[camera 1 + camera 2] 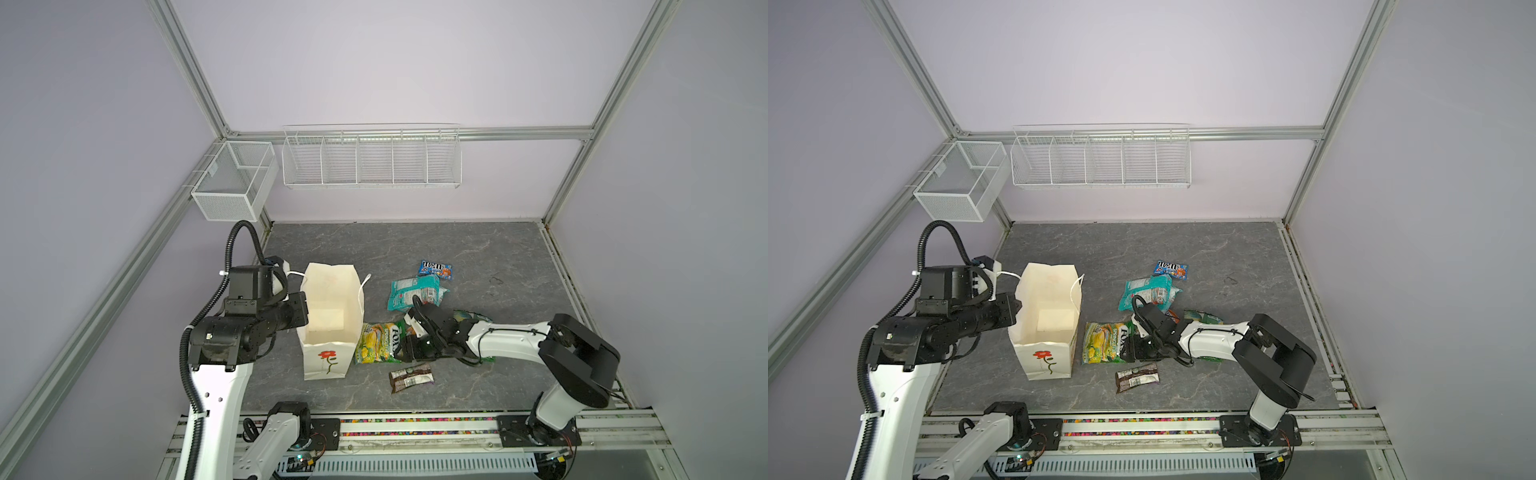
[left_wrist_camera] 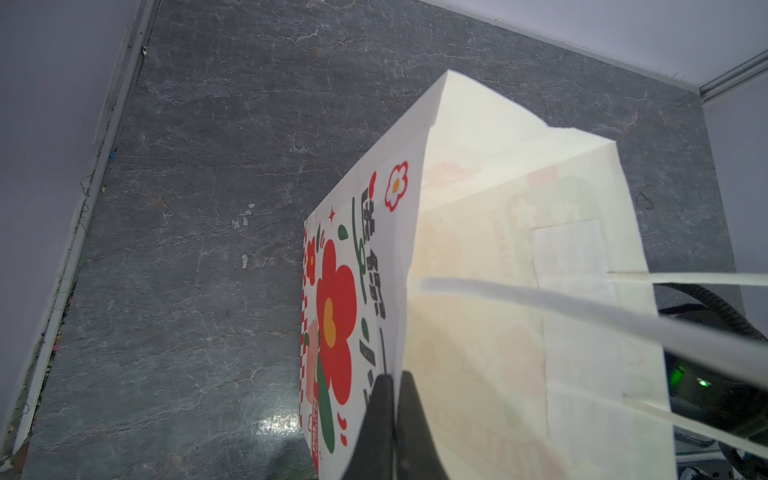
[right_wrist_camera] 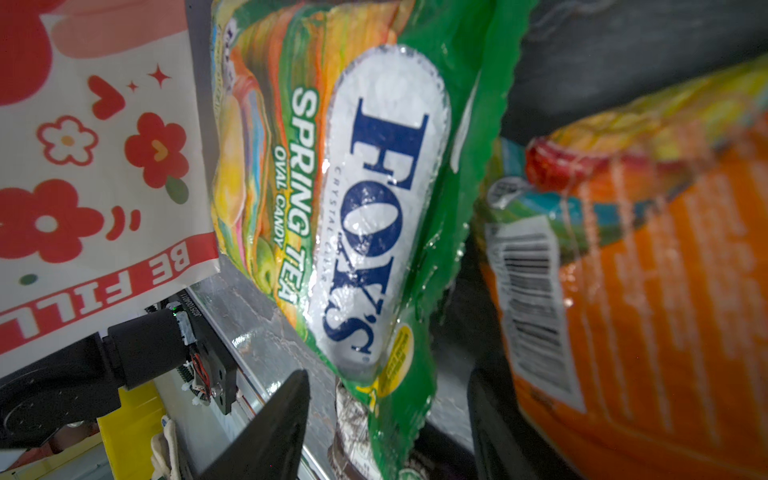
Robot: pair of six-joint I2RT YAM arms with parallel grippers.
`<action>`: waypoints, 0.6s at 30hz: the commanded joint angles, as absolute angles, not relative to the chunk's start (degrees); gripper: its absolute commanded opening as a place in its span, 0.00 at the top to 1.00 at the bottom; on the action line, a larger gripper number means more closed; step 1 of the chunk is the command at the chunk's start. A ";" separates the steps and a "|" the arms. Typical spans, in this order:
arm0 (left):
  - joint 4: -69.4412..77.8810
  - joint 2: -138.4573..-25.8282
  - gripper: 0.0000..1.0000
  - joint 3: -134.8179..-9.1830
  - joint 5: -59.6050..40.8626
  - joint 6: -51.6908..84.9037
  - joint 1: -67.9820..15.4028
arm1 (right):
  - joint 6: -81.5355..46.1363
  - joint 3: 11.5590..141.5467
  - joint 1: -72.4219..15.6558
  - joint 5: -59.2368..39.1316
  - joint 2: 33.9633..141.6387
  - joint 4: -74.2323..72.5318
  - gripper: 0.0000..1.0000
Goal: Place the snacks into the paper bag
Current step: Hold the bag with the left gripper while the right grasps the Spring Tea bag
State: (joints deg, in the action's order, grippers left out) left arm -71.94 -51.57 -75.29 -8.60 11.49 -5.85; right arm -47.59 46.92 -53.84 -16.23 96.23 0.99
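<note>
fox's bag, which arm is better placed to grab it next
Right. The right tool straddles the FOX'S bag edge, jaws apart; the left tool is shut on the paper bag rim.

I'm looking into a robot lab cell: aluminium framing [image 1: 187,70] is boxing in plain lilac walls [image 1: 395,62], two robot arms [image 1: 511,338] are sitting bolted to a rail [image 1: 415,428] along a grey marbled surface [image 1: 478,249], and white wire baskets [image 1: 372,160] are hanging behind.
</note>
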 commanded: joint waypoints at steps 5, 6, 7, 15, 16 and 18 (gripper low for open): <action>-73.43 -50.70 1.00 -75.23 -9.50 10.29 -5.61 | -49.55 48.65 -54.13 -13.09 98.87 -1.10 0.42; -73.48 -50.63 1.00 -75.23 -9.52 10.28 -5.62 | -49.57 48.77 -54.11 -13.05 99.09 -1.17 0.44; -73.59 -50.54 1.00 -75.23 -9.54 10.18 -5.56 | -49.62 48.89 -54.03 -13.14 99.22 -1.50 0.46; -72.77 -50.25 1.00 -74.71 -9.86 10.71 -5.56 | -49.33 49.13 -54.06 -14.44 99.80 -3.75 0.68; -72.65 -50.23 1.00 -74.79 -9.85 10.72 -5.55 | -49.23 49.19 -54.08 -14.58 99.76 -3.72 0.73; -72.74 -50.27 1.00 -74.96 -9.85 10.72 -5.62 | -49.09 49.46 -54.09 -14.89 99.84 -3.43 0.79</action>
State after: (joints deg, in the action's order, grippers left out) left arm -71.92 -50.78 -75.00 -9.10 11.31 -5.85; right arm -48.73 48.42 -53.89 -14.70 99.15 -2.59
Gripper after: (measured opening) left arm 0.047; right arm 0.224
